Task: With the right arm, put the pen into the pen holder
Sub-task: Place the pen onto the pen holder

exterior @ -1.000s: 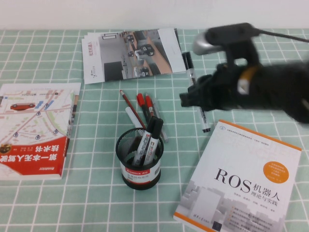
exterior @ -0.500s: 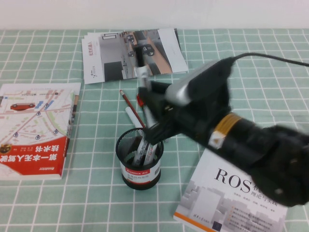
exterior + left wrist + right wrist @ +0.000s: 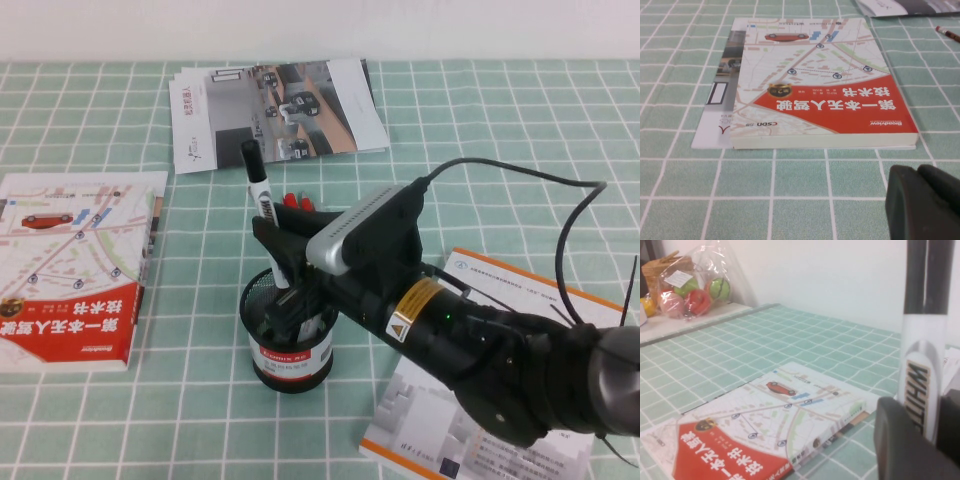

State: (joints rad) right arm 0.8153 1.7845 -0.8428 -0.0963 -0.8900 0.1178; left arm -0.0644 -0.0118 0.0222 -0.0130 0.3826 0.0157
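Far left on the green checked tablecloth (image 3: 90, 420): a red-and-white book (image 3: 70, 265) with a street map, a red car and the word "Broadview" on its cover, "CSDN" legible near the spine from the left wrist view. Just near of that book, at the table's left edge, the left gripper (image 3: 925, 202), seen only as a dark corner; its jaws are closed. Further right and far back, a fanned stack of brochures (image 3: 275, 112) showing office interiors. At centre, the pen holder (image 3: 288, 330), upright, with a white-and-red label band near its base and other markers inside. Directly above it, the pen (image 3: 262, 205), tilted with its black cap up and leaning left, lower end just above the cup's mouth; "WHIT" readable on its white barrel in the right wrist view. Clamped around the barrel, the right gripper (image 3: 290, 270), jaws narrowed tight on the marker, just over the cup's rim. Right and near, under the right arm (image 3: 470, 335), a white-and-orange book (image 3: 520, 300); its title is hidden by the arm.
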